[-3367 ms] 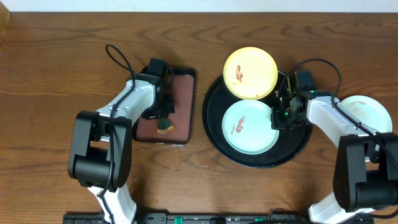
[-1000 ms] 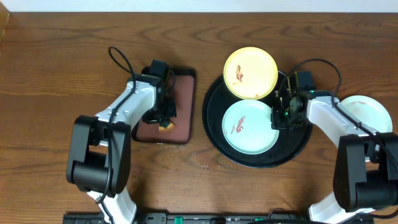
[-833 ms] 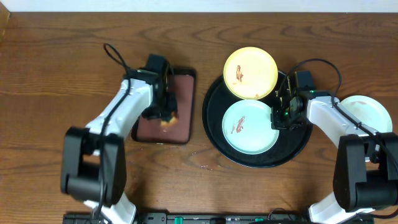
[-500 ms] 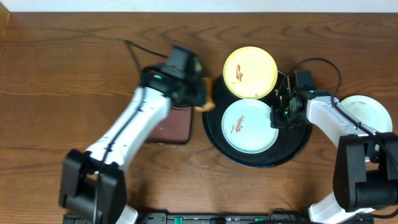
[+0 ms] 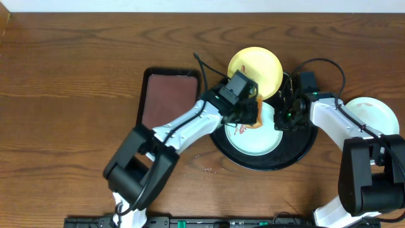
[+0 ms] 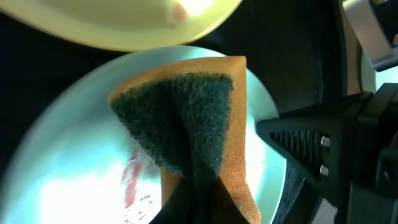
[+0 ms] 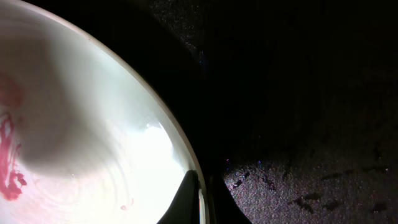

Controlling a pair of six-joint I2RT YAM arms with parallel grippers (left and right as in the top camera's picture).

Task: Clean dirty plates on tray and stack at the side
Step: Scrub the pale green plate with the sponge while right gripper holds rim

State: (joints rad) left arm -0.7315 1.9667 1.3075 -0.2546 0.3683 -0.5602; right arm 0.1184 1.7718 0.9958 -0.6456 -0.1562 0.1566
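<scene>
Overhead shows L gripper [image 5: 252, 114] clenched on sponge [image 6: 193, 124], smeared mint plate [image 5: 253, 142] just below it in tray [image 5: 304, 151], R gripper [image 5: 283, 118] pinching its rim; prob. 1 side plate [image 5: 373, 114] done, yellow plate [image 5: 256, 63] + this one left.

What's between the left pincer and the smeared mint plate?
The sponge, orange with a green scouring face, held by the left pincer over the mint plate; the left wrist view shows it.
</scene>
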